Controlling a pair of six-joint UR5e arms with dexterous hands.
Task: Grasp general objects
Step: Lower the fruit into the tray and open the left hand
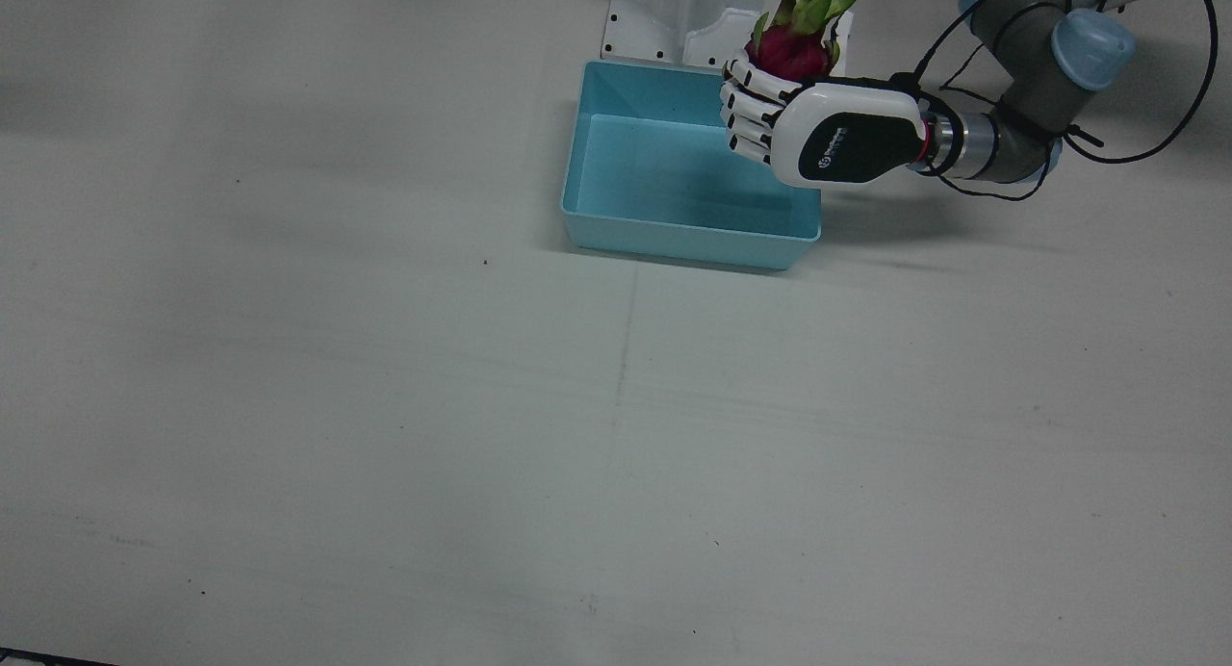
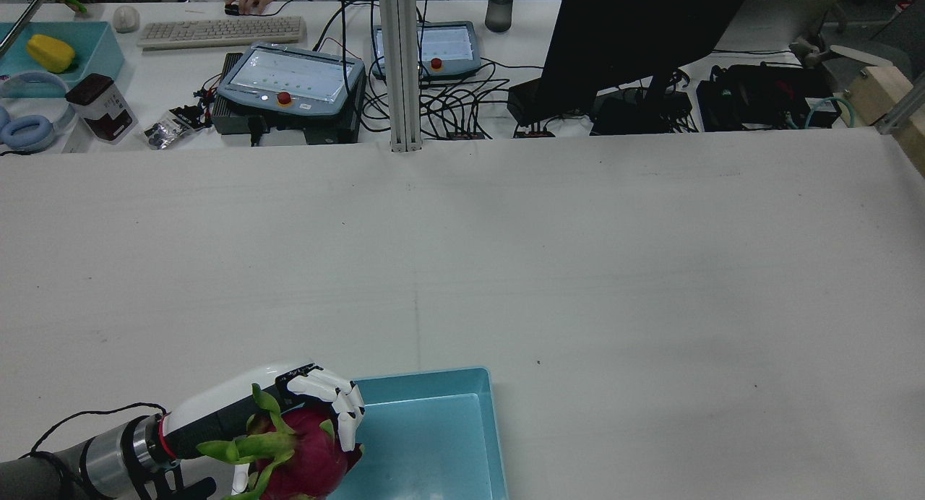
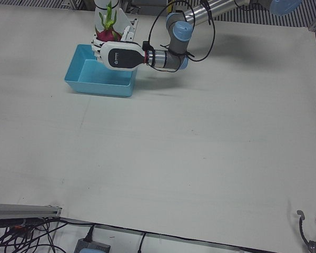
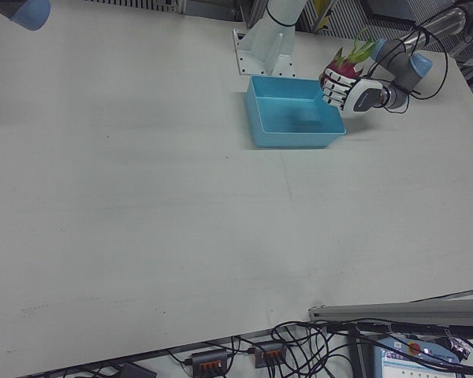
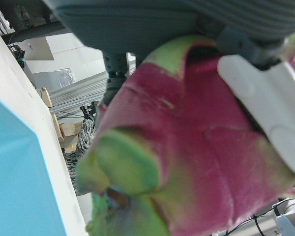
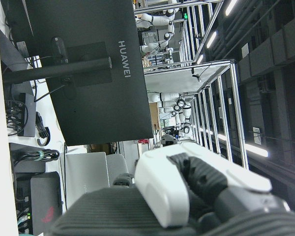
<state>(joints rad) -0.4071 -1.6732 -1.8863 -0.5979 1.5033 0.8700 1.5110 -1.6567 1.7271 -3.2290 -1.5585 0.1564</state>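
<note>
Held aloft in the left hand (image 1: 818, 132), fingers (image 1: 749, 103) wrapped around it: a magenta dragon fruit (image 1: 794, 50) with leathery green scales, just over the near corner of a glossy, empty blue plastic bin (image 1: 674, 180) on the matte white table (image 1: 616, 435). Underside of fruit hidden behind the palm. Right hand (image 6: 187, 187) seen only in its own camera, probably partly curled; grip state unclear.

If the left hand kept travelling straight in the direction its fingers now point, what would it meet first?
Probably nothing solid at first: the left hand, shut on the dragon fruit, points across the open top of the blue bin. It seems to hover over the bin's edge, so the path looks free, though its height is hard to judge.
</note>
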